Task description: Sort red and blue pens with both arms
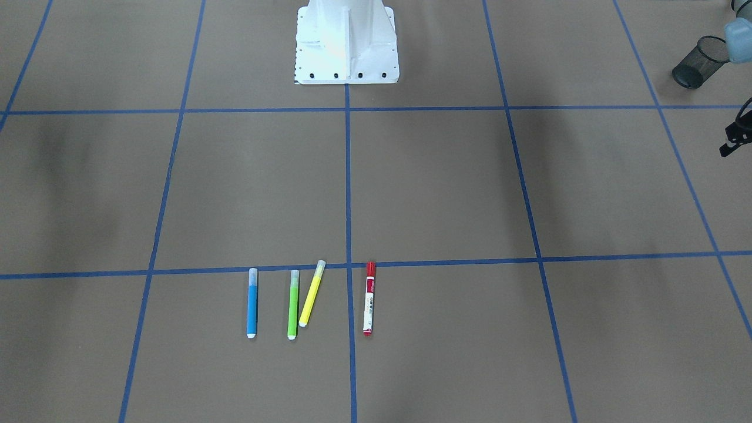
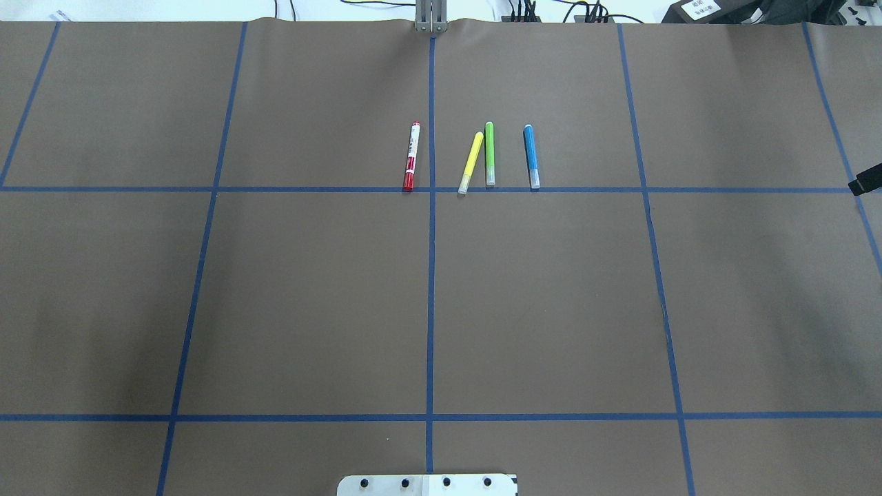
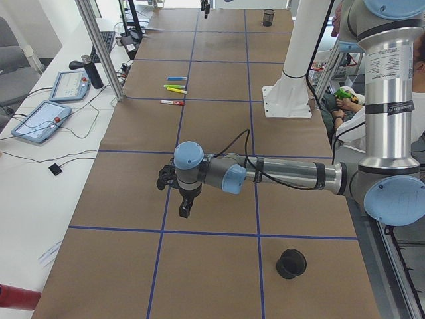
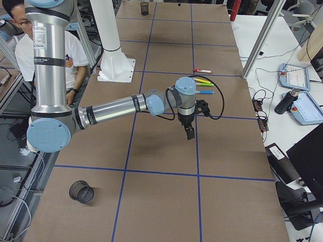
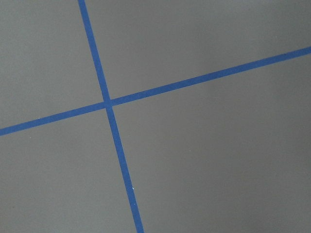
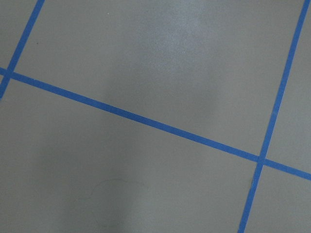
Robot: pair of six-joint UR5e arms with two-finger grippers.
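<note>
Front-facing: the blue pen (image 1: 252, 302), green marker (image 1: 293, 304), yellow marker (image 1: 312, 294) and red pen (image 1: 368, 298) lie in a row on the table (image 1: 446, 188), at 6 o'clock from the pedestal (image 1: 346, 47). Only the side views show the left gripper (image 3: 184, 212) and right gripper (image 4: 190, 135) whole, above the table and well apart from the pens. How far their fingers are open cannot be told. The wrist views show crossing tape lines (image 5: 109, 102).

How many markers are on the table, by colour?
red-capped marker: 1
blue marker: 1
green marker: 1
yellow marker: 1
Total: 4
</note>
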